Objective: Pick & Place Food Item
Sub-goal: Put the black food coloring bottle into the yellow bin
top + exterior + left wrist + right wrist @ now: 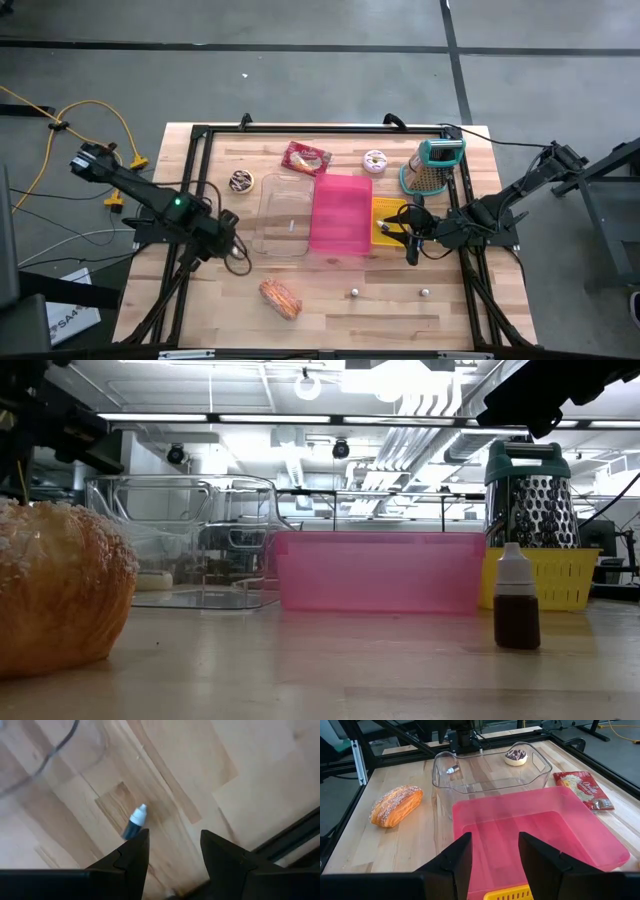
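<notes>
Pale wooden table (330, 300) — sugared pastry (280, 297), glossy pink bin (340, 212) — both hands' fingers apart, empty.

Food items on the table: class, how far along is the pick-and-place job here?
Nothing looks placed yet: the pink bin and the clear container hold no food. Nothing is in hand; the left pincer and right pincer both stand open and empty. All is left: the pastry, chocolate donut, pink donut and snack packet lie on the wood.
</notes>
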Motion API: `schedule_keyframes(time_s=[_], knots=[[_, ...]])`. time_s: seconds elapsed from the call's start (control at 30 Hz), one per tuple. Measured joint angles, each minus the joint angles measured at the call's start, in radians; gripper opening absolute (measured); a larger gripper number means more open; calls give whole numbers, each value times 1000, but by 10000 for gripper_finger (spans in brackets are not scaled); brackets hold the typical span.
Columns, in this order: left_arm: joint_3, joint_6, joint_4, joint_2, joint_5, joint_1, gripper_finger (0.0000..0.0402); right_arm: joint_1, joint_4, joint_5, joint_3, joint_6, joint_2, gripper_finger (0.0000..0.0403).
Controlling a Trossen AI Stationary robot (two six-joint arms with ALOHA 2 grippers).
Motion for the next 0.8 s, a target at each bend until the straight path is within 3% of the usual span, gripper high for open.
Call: schedule_keyframes(time_s=[0.8], knots=[[0, 109, 108, 295, -87, -58, 171, 0, 0, 0, 0, 0, 0, 149]])
